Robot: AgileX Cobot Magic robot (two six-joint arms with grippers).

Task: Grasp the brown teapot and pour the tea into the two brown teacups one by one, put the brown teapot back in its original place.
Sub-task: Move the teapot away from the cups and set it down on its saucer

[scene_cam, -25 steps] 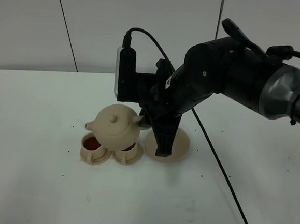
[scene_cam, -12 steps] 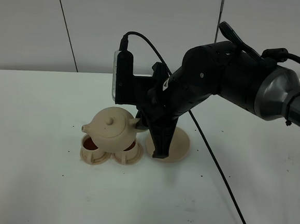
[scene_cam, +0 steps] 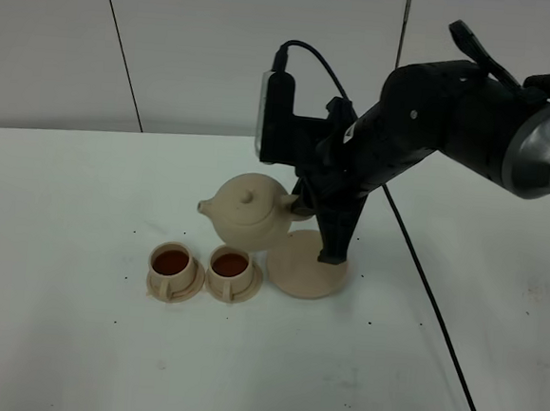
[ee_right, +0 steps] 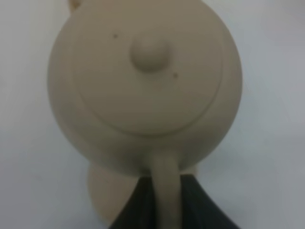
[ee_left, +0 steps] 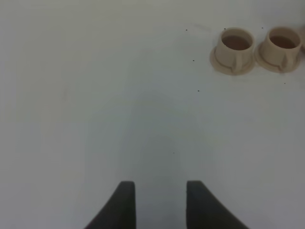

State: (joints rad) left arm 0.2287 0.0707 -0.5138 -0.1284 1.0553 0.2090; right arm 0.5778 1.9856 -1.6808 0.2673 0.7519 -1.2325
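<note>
The brown teapot (scene_cam: 246, 213) (ee_right: 143, 81) hangs upright in the air, spout to the left, just left of and above the wide round saucer (scene_cam: 308, 265) that is its original place. My right gripper (scene_cam: 299, 205) (ee_right: 164, 205) is shut on the teapot's straight handle. The two brown teacups (scene_cam: 172, 262) (scene_cam: 231, 264) stand side by side on their small saucers, left of the wide saucer, both holding dark reddish tea. They also show in the left wrist view as the teacups (ee_left: 235, 44) (ee_left: 282, 44). My left gripper (ee_left: 159, 205) is open over bare table, well away from them.
The right arm's black cable (scene_cam: 422, 274) trails across the white table toward the front right. A white wall with dark seams stands behind the table (scene_cam: 55, 341).
My right gripper has carried the teapot up and to the right, off the two teacups and toward the wide saucer. The teacups now stand uncovered.
</note>
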